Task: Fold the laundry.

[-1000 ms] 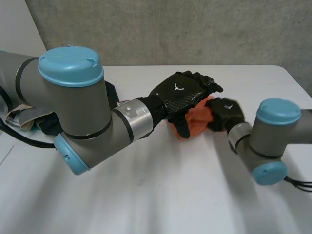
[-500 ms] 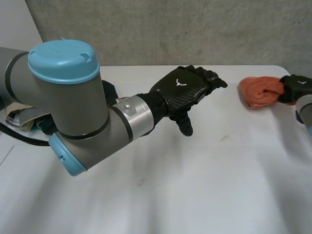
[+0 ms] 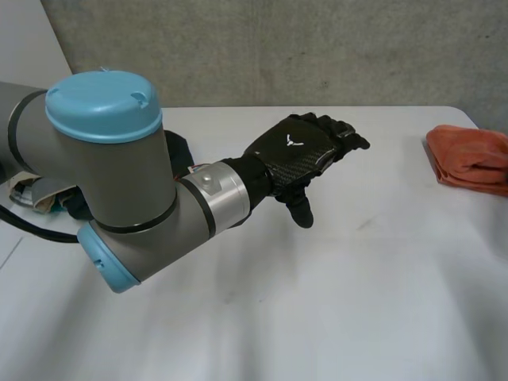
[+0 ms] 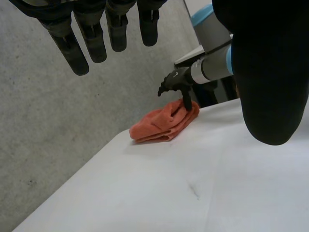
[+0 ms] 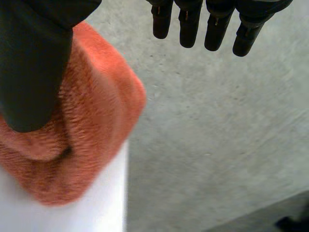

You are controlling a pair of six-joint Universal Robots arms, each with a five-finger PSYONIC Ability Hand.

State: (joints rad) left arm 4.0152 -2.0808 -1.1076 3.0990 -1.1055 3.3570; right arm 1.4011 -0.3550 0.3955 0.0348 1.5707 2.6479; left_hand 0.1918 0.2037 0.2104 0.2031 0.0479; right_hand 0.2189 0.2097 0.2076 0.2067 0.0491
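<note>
Left hand (image 3: 302, 151) hovers above the middle of the desk (image 3: 357, 302), palm down, holding nothing. In its wrist view the fingers (image 4: 79, 53) hang straight and slightly spread, the thumb (image 4: 270, 82) stands well apart from them, and the towel and the right hand show beyond bare desk.

Right hand (image 4: 175, 85) is at the far right side of the desk, on the towel (image 3: 468, 159). Its own wrist view shows the thumb (image 5: 34, 63) lying down against the top of the orange cloth while the fingers (image 5: 212, 24) reach straight out past it, clear of the fabric and with a gap between them and the thumb. The hand is spread apart and rests on the towel with the thumb alone, not clamped on it. The left wrist view agrees: one dark digit points down onto the upper fold and the rest are lifted off.

The towel is folded into a thick, rounded bundle and lies flat near the desk's right edge, close to the grey wall (image 3: 278, 48) and well apart from the left hand.

Behind the left arm (image 3: 119, 182), at the desk's left side, a heap of other clothes (image 3: 36, 194) lies partly hidden by the arm. The right arm (image 4: 212, 63) comes in from beyond the towel.
</note>
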